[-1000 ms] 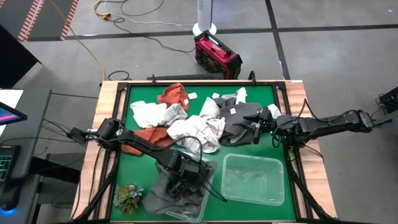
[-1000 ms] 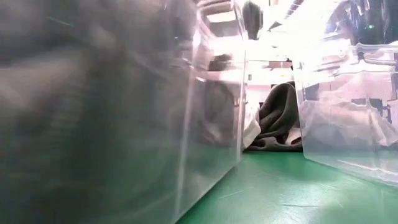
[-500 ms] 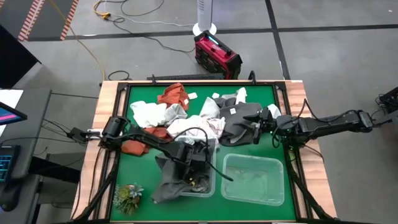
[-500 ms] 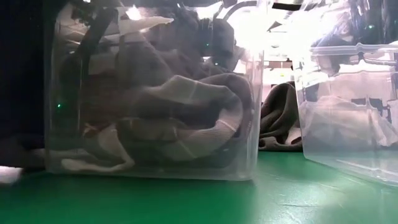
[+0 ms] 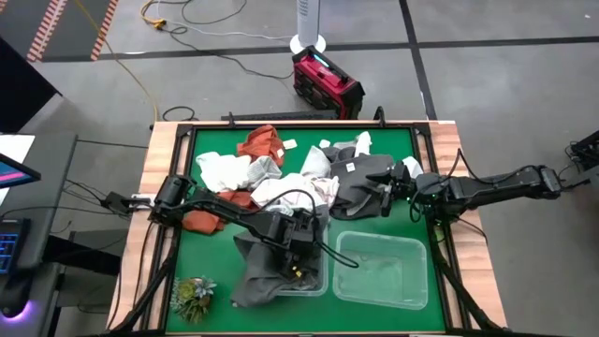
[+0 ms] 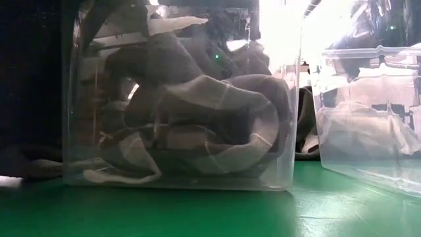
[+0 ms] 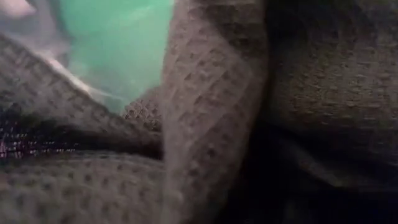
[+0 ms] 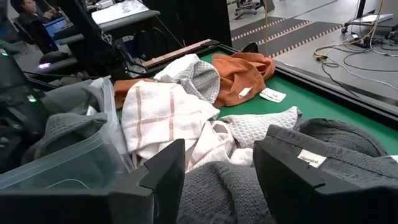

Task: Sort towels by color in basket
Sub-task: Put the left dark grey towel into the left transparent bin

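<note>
Two clear bins stand at the table's near side. The left bin (image 5: 301,271) (image 6: 177,105) holds grey towels (image 6: 210,125), and one grey towel (image 5: 251,281) hangs over its left rim onto the mat. My left gripper (image 5: 298,251) is down in this bin. Its wrist view shows mostly grey waffle cloth (image 7: 211,112) close up. The loose towels lie in a pile at the far half: rust-orange (image 5: 260,145), white checked (image 5: 299,195), dark grey (image 5: 360,183). My right gripper (image 5: 386,199) (image 8: 219,152) stands open just over the dark grey towels.
The right bin (image 5: 379,271) (image 6: 368,112) stands close beside the left one. A second rust-orange towel (image 5: 201,220) lies under my left arm. A green plant tuft (image 5: 192,298) sits at the near left corner. A wooden rim (image 5: 161,178) frames the green mat.
The left bin, blurred and slanted close to the low camera a second ago, now stands level and has slid toward the table's far side. My left gripper has moved with it toward the table's far side and has rolled. The grey towels have settled inside the bin.
</note>
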Tool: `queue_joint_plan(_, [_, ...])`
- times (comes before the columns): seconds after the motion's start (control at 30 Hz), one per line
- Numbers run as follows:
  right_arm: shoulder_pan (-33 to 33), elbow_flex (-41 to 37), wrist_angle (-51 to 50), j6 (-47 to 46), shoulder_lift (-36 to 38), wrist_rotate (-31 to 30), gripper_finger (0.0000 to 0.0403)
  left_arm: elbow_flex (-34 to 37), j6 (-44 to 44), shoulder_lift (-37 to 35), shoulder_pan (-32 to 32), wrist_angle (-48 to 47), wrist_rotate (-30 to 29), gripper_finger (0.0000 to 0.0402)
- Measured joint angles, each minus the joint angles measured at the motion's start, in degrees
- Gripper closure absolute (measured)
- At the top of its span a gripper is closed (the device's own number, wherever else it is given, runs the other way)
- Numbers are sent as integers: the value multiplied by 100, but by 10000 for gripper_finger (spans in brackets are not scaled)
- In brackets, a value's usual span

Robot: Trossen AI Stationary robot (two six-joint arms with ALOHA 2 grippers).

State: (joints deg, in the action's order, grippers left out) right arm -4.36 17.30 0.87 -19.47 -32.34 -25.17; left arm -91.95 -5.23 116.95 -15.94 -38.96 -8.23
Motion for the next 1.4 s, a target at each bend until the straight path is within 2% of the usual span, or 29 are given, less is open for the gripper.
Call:
queue_joint_plan(0.13, [0, 0, -49, 21, 0, 0, 184, -428, -403, 11, 0, -574, 226, 236])
queue_joint_plan(0.23, [0, 0, -44, 29, 0, 0, 184, -861, -540, -13, -2, -1060, 320, 222])
queue_joint_plan(0.6, [-2, 0, -44, 39, -2, 1, 184, -2180, -103, -2, -211, -3441, 542, 219])
queue_joint_plan(1.0, [-2, 0, -42, 38, -2, 2, 184, -3128, 977, -9, -821, -5072, 549, 219])
queue_joint_plan(1.1, [-2, 0, -40, 39, 0, 0, 184, -3230, 1623, -44, -910, -5113, 659, 219])
queue_joint_plan(1.27, [-4, 0, -42, 38, 0, 2, 184, -3234, 2482, -90, -1052, -5138, 1378, 219])
queue_joint_plan(1.4, [-4, 0, -40, 44, 0, 2, 184, -3234, 2728, -90, -1212, -5102, 1393, 219])
